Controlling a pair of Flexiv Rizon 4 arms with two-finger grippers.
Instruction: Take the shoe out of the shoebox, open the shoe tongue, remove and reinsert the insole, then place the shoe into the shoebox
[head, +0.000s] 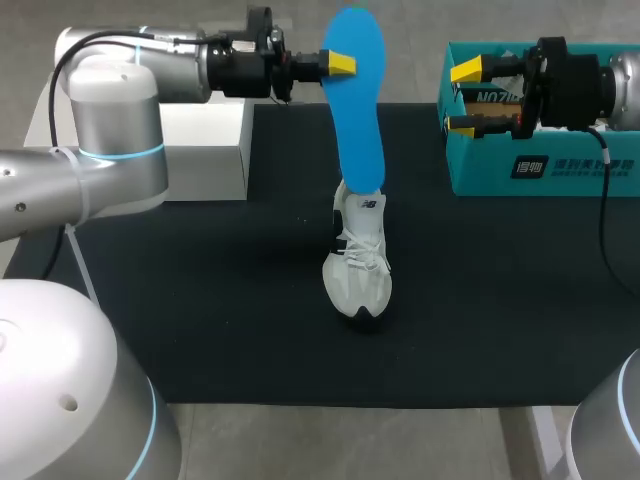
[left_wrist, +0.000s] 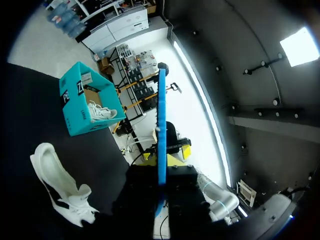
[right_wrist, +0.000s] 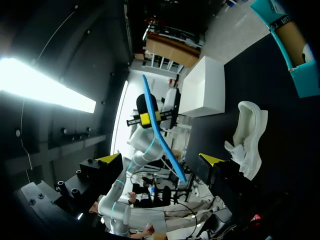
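Observation:
My left gripper (head: 335, 63) is shut on the upper end of a blue insole (head: 360, 100), which hangs upright in the air with its lower end just above the white shoe (head: 358, 265). The shoe stands on the black mat, toe toward the front. In the left wrist view the insole (left_wrist: 161, 135) shows edge-on between the fingers, with the shoe (left_wrist: 60, 187) below to one side. My right gripper (head: 462, 97) hovers open and empty over the left end of the teal shoebox (head: 545, 170). From the right wrist, the insole (right_wrist: 157, 130) and shoe (right_wrist: 250, 135) lie ahead.
A white box (head: 200, 140) stands on the back left corner of the black mat (head: 200, 300). Another white shoe (left_wrist: 102, 111) lies inside the shoebox (left_wrist: 82, 102).

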